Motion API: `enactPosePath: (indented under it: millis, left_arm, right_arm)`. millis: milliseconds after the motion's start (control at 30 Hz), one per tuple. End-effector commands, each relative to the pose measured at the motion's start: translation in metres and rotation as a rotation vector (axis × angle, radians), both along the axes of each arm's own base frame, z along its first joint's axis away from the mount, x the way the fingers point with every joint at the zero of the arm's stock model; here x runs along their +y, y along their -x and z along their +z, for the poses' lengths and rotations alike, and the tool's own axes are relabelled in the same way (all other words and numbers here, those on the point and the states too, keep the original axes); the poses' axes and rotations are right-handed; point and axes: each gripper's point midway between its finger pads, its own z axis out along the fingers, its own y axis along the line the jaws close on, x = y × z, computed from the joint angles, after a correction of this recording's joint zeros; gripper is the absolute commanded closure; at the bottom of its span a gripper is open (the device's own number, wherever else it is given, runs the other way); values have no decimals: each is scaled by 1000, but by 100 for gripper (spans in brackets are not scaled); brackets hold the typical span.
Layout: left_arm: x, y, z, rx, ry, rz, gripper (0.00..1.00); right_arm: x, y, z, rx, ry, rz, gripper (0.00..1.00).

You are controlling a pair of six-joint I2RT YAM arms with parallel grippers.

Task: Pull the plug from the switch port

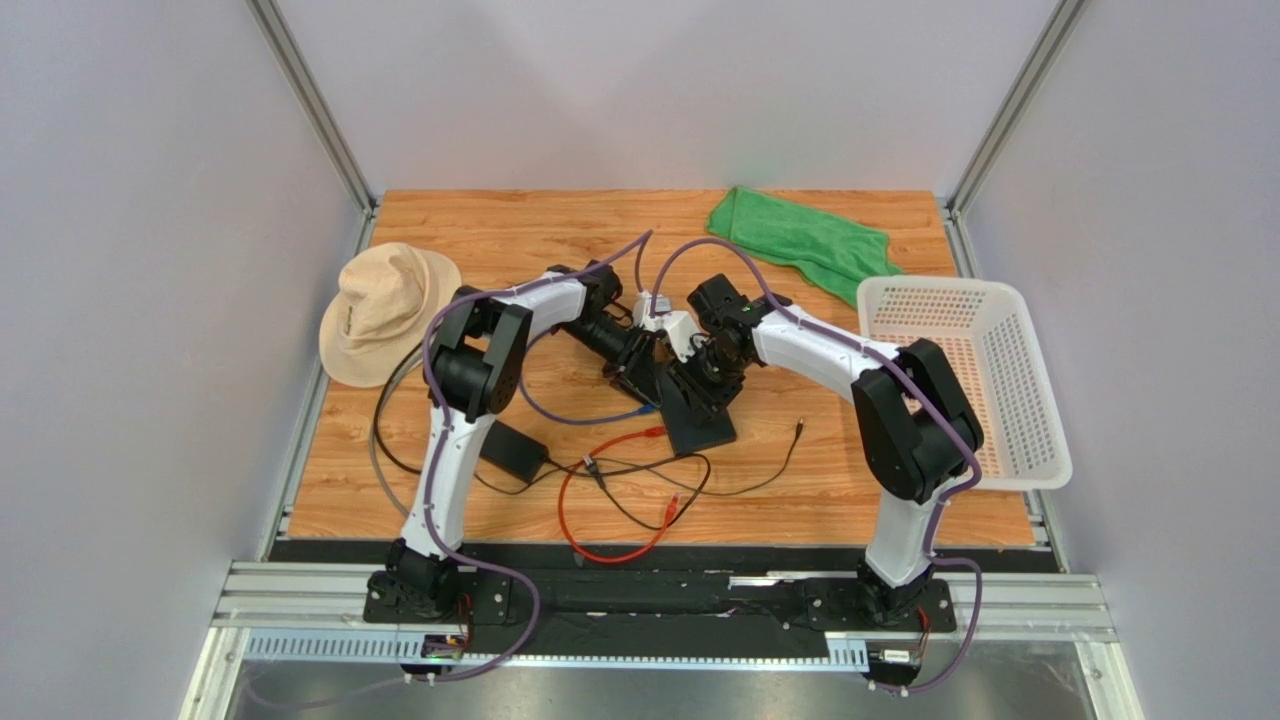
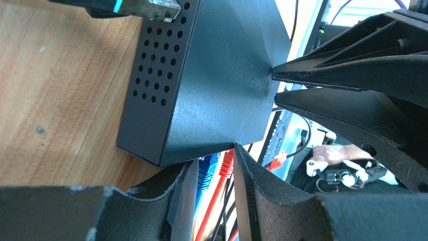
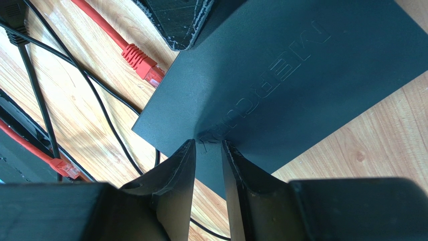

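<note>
Flat black rectangular switch box (image 2: 216, 90) lies on the wooden worktop (image 2: 60, 100). Its port edge faces the left tool (image 2: 216, 156), the nearer one. A blue plug (image 2: 206, 170) and a red plug (image 2: 226, 166) sit at that edge, long axes in line with the fingers. Left tool narrow, straddling both; contact cannot be told. Right tool (image 3: 208, 145) narrow, empty, tips on the box top.

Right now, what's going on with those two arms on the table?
Both arms are at the black switch box. The right hand presses its fingertips on the box's top face, apparently steadying it. The left hand is at the box's cable edge, a blue plug and a red plug in the gap between its fingers. Whether it grips either is unclear.
</note>
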Motion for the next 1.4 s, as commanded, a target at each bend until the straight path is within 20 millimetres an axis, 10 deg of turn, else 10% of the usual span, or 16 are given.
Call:
enactPosePath:
  millis: [0,267,700,1367]
  left_arm:
    - [-6,6,6,-5,73,-57,61]
    - [1,9,-3,-56,52,-99,64]
    - [-3,9,-4,-44,50,-95,99]
    - [12,3,-6,-105,-102,-81,100]
  right_arm:
    - [-3,-5,-9,-22,44,23,67]
    - [-1,-6,-12,-28,53,29,67]
    - [2,-10,-13,-45,68,36,67]
    - [3,-11,-15,-60,85,54,67]
